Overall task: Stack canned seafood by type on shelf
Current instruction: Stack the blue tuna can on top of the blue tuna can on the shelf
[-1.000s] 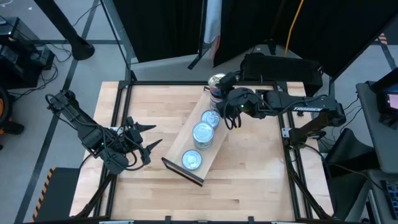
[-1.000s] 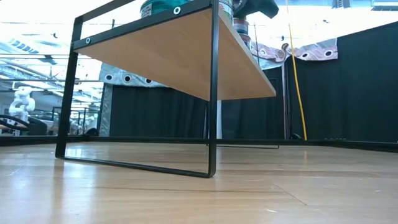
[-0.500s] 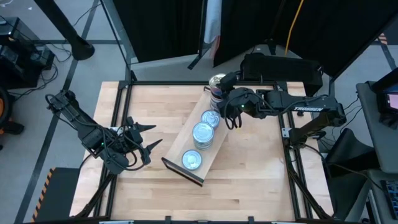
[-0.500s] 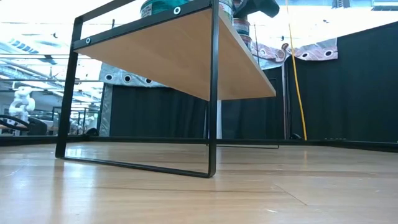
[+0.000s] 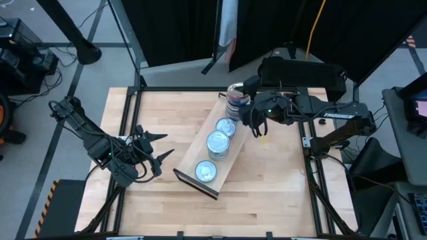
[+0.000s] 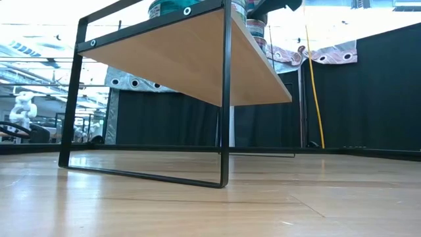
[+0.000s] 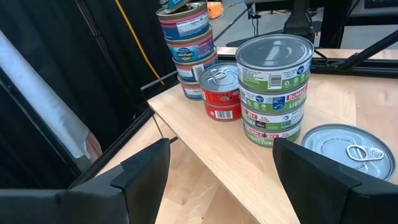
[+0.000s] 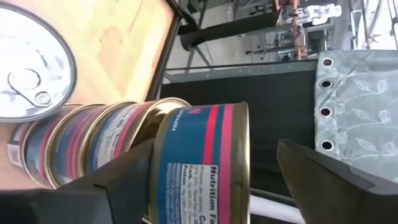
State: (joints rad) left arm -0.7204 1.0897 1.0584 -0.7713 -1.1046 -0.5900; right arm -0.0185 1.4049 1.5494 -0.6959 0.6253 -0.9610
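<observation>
The shelf (image 5: 230,157), a light-wood board on a black frame, lies slantwise mid-table. Canned seafood stands on it in a row. At the far end is a tall blue-and-pink stack (image 5: 234,95) (image 7: 186,50). Then come red tins (image 7: 221,93), a green-labelled stack (image 7: 273,87) and one low tin (image 7: 345,146) at the near end. My right gripper (image 5: 248,112) (image 8: 216,149) stands open just right of the far stack. Its fingers flank the top tin (image 8: 199,162) in the wrist view, with a gap at one finger. My left gripper (image 5: 152,148) (image 7: 214,168) waits open, left of the shelf.
In the low view the shelf board (image 6: 191,59) stands raised on thin black legs (image 6: 225,99) above the wooden tabletop. A black frame (image 5: 200,89) edges the table. Bare wood lies to the right of the shelf and along the near edge.
My right gripper has drawn a little toward the table's right edge, away from the far stack, and has rolled slightly. The stack stands where it was. My left arm has kept still.
</observation>
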